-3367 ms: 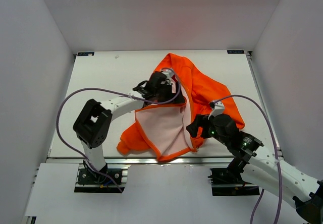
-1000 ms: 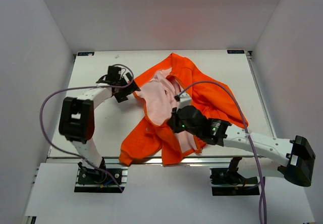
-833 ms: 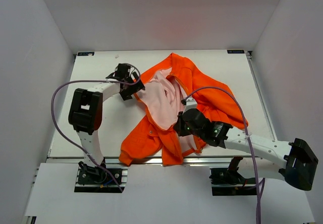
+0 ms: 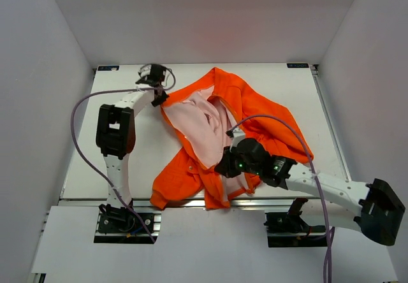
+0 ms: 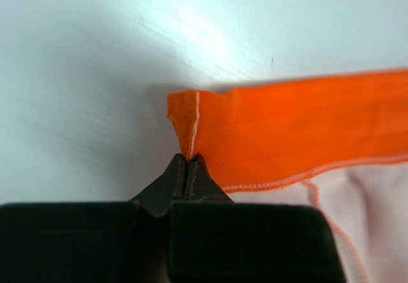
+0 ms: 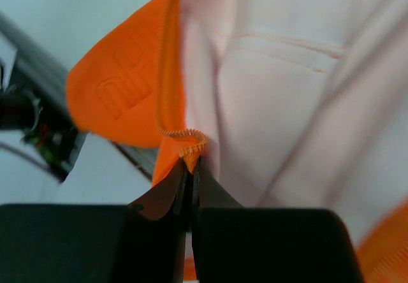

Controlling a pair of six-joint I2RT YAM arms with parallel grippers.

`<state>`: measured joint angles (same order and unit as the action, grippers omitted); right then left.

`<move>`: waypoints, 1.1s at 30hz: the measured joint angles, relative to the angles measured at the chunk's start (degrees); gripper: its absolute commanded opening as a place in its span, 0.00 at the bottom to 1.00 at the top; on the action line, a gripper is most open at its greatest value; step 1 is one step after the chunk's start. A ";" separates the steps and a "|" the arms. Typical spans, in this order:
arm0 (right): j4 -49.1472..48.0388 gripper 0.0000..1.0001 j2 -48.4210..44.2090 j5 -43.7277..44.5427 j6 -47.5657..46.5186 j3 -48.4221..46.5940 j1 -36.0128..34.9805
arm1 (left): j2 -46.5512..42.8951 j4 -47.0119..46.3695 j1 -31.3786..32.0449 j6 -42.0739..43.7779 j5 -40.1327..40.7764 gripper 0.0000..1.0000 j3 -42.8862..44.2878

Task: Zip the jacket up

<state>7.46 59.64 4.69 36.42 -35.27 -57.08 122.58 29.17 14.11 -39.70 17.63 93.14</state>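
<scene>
Setting: a white bench is enclosed by plain white walls on the left, right and far sides.
Jacket: the jacket is spread open across the middle of the bench, from the far centre to the near edge. Its pink lining is turned upward.
Left jaws: pressed fully together on a corner of the orange hem, at the far left end of the garment. Bare bench is seen just behind that corner.
Right jaws: pinched closed on the end of the orange edge, at the near centre of the garment. The stitched fabric is seen curling just above the tips.
Between the grips: the open lining panel is stretched from one held point toward the other.
Obstructions: an orange heap is bunched at the near left, just beside the right wrist. The right arm is laid over the jacket's near right part.
Cables: one purple cable is looped out left of the left arm. A second purple cable is arched over the jacket's right side.
</scene>
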 measured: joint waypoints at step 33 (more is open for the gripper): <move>-1.40 0.73 -14.95 -4.70 17.29 12.68 8.79 | 22.69 4.87 5.88 12.68 1.62 0.98 41.86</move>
<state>6.07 44.69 -0.01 53.71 -22.59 -48.29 145.27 34.04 19.99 -27.03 19.25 135.00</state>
